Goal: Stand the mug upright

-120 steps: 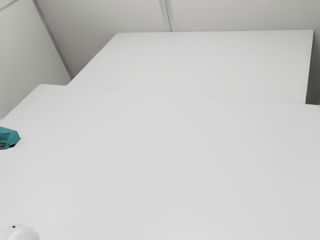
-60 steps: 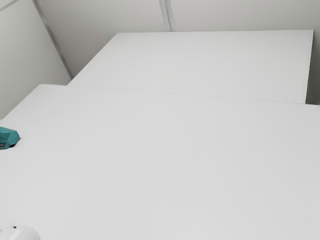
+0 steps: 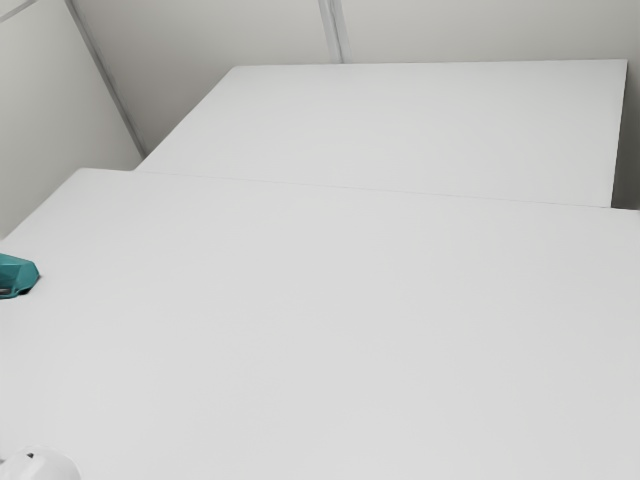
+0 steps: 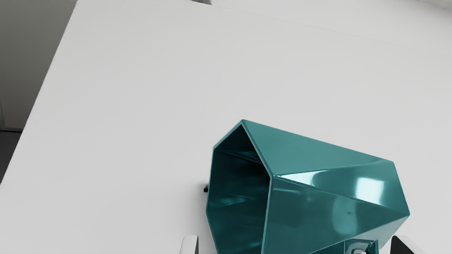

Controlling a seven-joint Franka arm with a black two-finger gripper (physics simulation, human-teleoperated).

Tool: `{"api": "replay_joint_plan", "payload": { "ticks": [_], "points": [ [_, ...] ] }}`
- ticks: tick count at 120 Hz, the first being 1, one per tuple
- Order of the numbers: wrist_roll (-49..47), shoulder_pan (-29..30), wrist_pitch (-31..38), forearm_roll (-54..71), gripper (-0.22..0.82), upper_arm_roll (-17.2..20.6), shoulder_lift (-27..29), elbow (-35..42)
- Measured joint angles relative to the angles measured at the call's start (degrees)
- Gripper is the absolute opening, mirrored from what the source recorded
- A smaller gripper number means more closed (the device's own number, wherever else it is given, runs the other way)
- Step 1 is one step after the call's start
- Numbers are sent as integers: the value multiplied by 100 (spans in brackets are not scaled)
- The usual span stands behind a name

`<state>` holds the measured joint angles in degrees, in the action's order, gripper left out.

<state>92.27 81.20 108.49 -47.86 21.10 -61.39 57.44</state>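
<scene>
We find the mug (image 4: 310, 187) smooth and highly glossy, its flat facets throwing back bright highlights, while the table (image 4: 123, 141) looks evenly smooth and matt to us.

Pokes a smooth, round, white bit of arm (image 3: 40, 468) into the low corner at the exterior view's left, with a tiny dark dot near its top. Holds the black two-finger gripper (image 4: 297, 245) wide open in the wrist view. Keeps a big gap between the two short, straight fingers (image 4: 188, 245), tips side by side and well apart. Has pale outer sides and dark inner sides on both.
</scene>
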Motion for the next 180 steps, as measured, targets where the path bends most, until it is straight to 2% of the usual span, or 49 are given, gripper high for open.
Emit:
{"api": "replay_joint_plan", "payload": {
  "ticks": [108, 116, 141, 160, 180],
  "points": [
    [47, -364, -415, -32, 55, -63, 32, 85],
    [49, -399, -425, -35, 50, -63, 38, 85],
    [37, -498, -457, -66, 21, -58, 79, 72],
    [25, -626, -461, -115, 12, -63, 131, 37],
    [-1, -716, -461, -170, -5, -79, 194, 4]
  ]
}}
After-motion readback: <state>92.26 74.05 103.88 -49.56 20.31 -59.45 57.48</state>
